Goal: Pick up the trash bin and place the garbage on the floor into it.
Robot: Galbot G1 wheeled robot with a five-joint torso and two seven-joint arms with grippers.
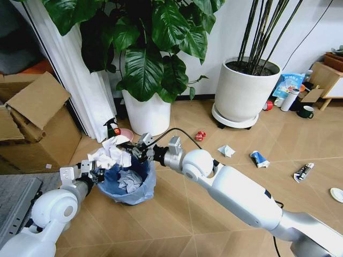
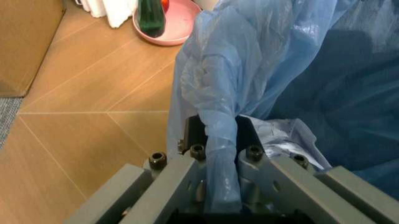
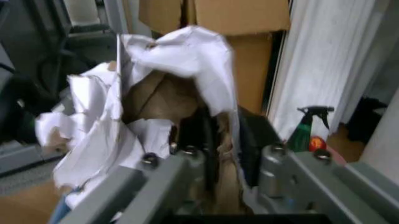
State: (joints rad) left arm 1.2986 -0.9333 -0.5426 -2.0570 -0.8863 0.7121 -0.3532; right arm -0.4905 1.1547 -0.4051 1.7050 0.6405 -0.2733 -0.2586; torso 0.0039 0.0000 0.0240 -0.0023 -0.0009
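Trash bin (image 1: 128, 184) sits on the floor (image 1: 214, 225) before the white plant pot (image 1: 147, 113), one paper wad inside. Left tool (image 1: 95, 172) is clenched on its blue bag rim. Right tool (image 1: 130, 154) grips a big crumpled white paper (image 1: 110, 153) right over the opening. More litter lies scattered to the right.

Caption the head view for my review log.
Left hand holds the small round blue-bagged trash bin by its rim while right hand holds crumpled white paper above it.

No legible text anywhere.
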